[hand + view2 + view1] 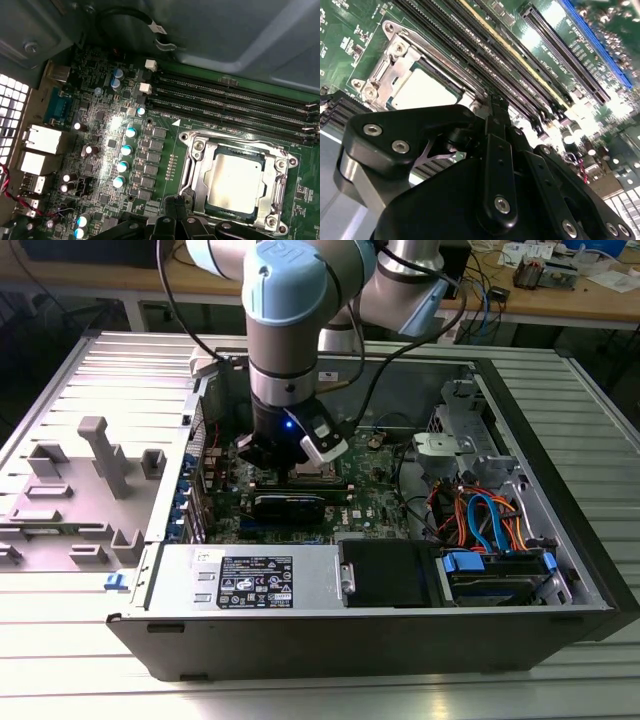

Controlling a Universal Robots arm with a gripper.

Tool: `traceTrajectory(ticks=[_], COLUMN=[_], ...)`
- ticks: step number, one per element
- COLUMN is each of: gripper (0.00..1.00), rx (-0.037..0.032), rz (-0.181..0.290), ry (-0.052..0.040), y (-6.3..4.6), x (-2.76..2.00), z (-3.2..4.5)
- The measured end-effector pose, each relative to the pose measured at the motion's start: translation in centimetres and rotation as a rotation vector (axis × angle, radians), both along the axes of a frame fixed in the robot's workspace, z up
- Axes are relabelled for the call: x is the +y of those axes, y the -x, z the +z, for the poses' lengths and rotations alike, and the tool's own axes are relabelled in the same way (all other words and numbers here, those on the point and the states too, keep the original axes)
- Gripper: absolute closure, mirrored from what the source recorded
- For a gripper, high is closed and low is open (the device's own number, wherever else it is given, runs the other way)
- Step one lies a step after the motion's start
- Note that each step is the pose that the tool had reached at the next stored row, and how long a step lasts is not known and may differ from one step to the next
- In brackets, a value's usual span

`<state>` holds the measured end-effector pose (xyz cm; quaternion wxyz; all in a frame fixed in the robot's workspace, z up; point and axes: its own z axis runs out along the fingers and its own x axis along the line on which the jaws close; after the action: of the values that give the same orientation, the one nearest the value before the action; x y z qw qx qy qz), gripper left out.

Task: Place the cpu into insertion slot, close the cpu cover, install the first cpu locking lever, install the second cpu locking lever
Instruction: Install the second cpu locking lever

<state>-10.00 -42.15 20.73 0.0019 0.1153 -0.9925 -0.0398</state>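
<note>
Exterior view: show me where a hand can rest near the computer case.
Free: the ribbed table in front of the case, and its strip beyond the grey tray. Crowded: around the gripper over the chip, and the cables.

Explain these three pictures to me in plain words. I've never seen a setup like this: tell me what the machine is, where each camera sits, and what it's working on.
The machine is a robot arm with a black gripper at its tip. One picture comes from a camera off the arm, showing an opened computer case lying on a metal table, with the arm reaching down into it. The other two come from cameras riding near the arm's wrist, looking closely at the green circuit board. In both wrist views the cpu, a silver square chip, sits in its socket with the cpu cover, a metal frame, lying around it. Long black memory slots run beside it. The gripper hovers at the socket's edge, holding nothing visible.
</note>
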Motion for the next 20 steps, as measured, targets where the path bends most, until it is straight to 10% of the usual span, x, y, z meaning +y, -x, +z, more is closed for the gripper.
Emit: traceTrajectory(ticks=[10,20], gripper=[0.89,0.89], rx=[-0.0004,-0.0004], rz=[0.007,0.013], ry=[0.0010,0.0009], y=[0.0,0.0], x=[0.04,0.11], z=[0.83,4.94])
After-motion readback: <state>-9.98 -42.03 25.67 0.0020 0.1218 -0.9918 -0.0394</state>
